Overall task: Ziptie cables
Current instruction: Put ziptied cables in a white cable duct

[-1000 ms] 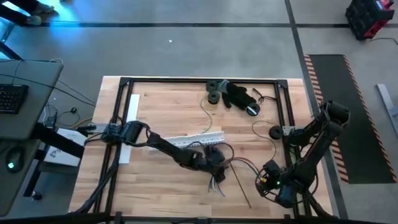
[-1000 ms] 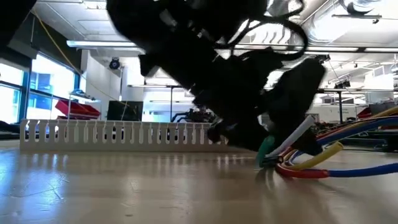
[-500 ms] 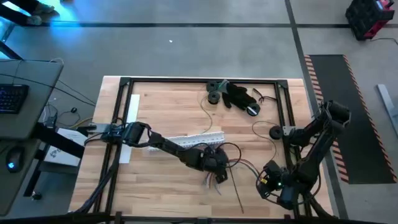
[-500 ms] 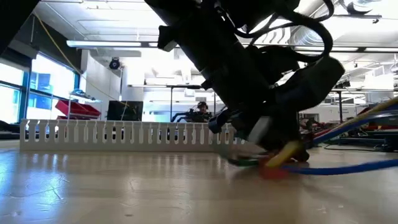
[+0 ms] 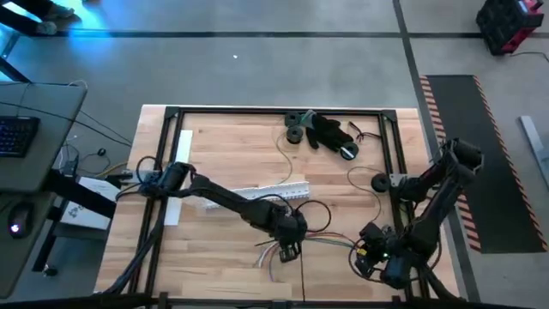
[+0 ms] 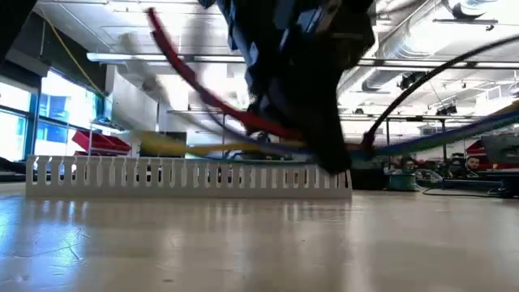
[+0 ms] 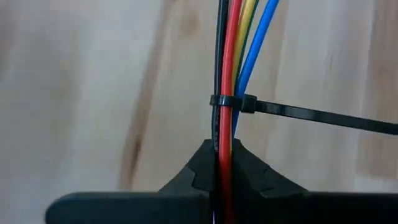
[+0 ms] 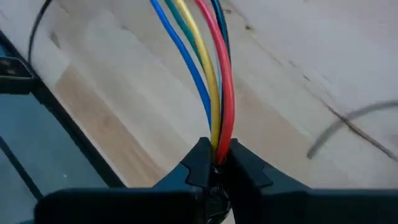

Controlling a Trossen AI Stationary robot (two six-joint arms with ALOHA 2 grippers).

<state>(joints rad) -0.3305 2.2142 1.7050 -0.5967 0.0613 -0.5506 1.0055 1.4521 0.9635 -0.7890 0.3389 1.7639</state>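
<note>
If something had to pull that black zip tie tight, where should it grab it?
Probably the free tail, taken from the side, clear of the head. In the left wrist view it sticks straight out from the cables, just ahead of the left gripper clamping them.

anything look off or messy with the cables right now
Mostly fine: a black zip tie already circles the cables just ahead of the left gripper, and the right gripper clamps the other end. The oddity is the tie's long tail, sticking out sideways, untrimmed.
</note>
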